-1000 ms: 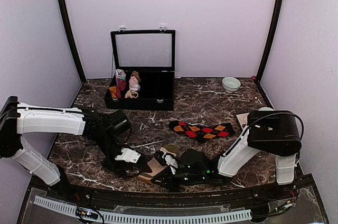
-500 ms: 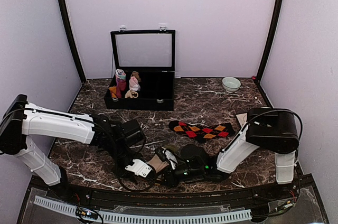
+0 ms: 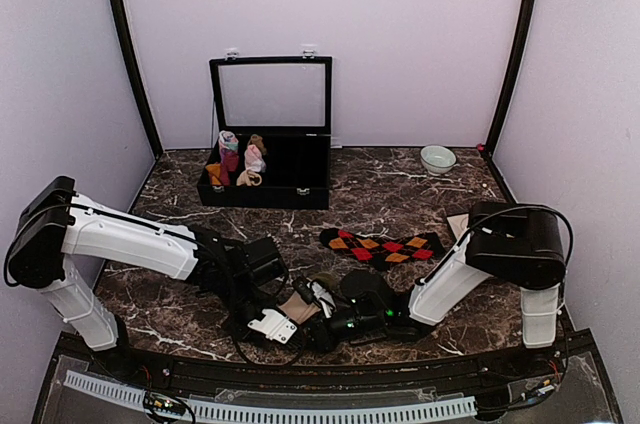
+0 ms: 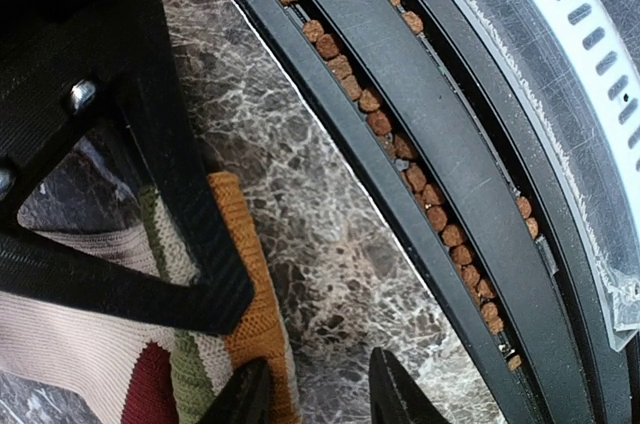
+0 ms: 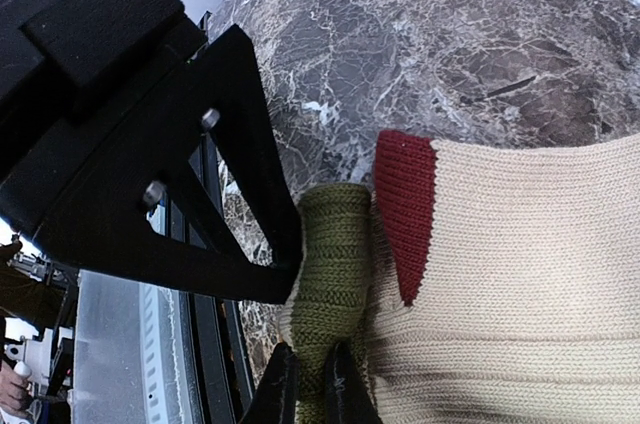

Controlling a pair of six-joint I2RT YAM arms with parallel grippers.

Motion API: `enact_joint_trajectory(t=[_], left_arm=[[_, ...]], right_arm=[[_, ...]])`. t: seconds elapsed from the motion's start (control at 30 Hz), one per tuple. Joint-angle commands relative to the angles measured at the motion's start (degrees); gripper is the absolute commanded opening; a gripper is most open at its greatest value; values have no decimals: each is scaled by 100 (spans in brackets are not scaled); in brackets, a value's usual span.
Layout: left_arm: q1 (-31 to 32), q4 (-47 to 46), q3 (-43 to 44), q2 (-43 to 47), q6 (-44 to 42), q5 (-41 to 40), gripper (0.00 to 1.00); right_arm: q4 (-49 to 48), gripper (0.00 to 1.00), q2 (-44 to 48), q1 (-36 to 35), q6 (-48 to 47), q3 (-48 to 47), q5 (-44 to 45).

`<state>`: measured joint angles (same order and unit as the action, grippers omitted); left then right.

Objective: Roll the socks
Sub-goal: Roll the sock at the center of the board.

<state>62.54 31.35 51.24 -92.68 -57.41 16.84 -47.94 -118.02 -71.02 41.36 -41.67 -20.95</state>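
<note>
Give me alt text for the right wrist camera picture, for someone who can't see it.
The right gripper is shut on the folded green band of a cream sock. The sock has a maroon patch and lies on a dark marble table.

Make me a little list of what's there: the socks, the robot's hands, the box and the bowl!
striped sock: cream, green end, at the front between both grippers
right gripper: shut on the striped sock's green end
left gripper: open, beside the sock's orange band, holding nothing
argyle sock: lying flat, untouched
black box: lid up, small sock rolls in its left compartment
bowl: far right, near the back wall
</note>
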Motion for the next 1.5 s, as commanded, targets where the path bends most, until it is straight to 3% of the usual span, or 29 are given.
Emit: enact_joint_trajectory(t=[0.0, 0.37, 0.87, 1.03, 1.3, 1.47], left_arm=[[12, -201, -13, 70, 111, -187, 35], [12, 562, 70, 803, 409, 223, 37], [12, -571, -182, 287, 202, -345, 40], [8, -531, -207, 297, 179, -319, 40], [12, -523, -366, 77, 205, -291, 33], [9, -646, -570, 273, 307, -282, 35]], right_arm=[[2584, 0, -771, 141, 135, 528, 556], [2563, 0, -829, 246, 258, 594, 462], [2598, 0, -735, 286, 312, 654, 421], [2572, 0, -732, 289, 320, 685, 399], [2430, 0, -741, 295, 419, 706, 399], [2363, 0, -794, 291, 451, 703, 364]])
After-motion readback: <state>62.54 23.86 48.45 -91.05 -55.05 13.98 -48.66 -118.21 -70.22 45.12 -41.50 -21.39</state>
